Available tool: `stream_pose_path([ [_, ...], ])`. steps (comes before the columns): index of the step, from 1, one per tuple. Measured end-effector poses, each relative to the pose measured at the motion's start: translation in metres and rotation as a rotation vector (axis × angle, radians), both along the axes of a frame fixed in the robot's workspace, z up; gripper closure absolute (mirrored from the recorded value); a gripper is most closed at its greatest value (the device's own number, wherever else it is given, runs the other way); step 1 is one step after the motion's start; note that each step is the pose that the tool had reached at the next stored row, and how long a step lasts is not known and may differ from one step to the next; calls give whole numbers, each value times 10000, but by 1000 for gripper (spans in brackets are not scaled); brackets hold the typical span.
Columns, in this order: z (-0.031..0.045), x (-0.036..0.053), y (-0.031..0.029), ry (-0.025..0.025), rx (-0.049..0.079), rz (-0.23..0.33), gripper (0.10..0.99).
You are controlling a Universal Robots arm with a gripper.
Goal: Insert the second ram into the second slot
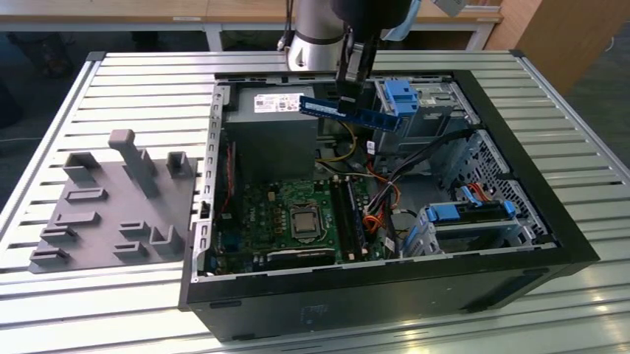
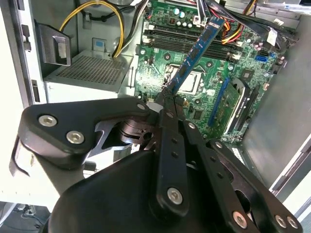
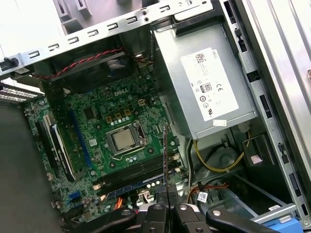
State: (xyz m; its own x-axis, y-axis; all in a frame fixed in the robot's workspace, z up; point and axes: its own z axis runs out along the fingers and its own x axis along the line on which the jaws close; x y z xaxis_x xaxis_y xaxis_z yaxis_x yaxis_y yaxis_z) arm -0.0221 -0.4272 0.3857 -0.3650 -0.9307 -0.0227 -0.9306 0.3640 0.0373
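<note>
My gripper (image 1: pixel 350 94) is shut on the second ram (image 1: pixel 350 113), a long blue circuit-board stick. It hangs level above the open computer case (image 1: pixel 551 221), over the power supply end. In the second wrist view the ram (image 2: pixel 197 53) juts out from the gripper (image 2: pixel 167 99) over the green motherboard (image 2: pixel 160 73). In the first wrist view the ram (image 3: pixel 165 155) is edge-on, a thin line rising from the gripper (image 3: pixel 166 194). The row of black memory slots (image 1: pixel 352 214) lies below on the board, beside the processor socket (image 1: pixel 303 220). A blue strip (image 3: pixel 141 184) seems to sit in one slot.
A grey power supply (image 3: pixel 209 92) fills the case's far corner, with yellow and red cables (image 3: pixel 218 165) beside it. Blue drive caddies (image 1: pixel 403 96) (image 1: pixel 473 212) stand along the exterior view's right. A grey holder fixture (image 1: pixel 108 206) rests on the slatted table (image 1: pixel 128 74) at the left.
</note>
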Motion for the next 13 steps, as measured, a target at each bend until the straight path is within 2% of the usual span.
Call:
stream_pose_path([
  [13, 0, 1, -1, 0, -1, -733, 969],
])
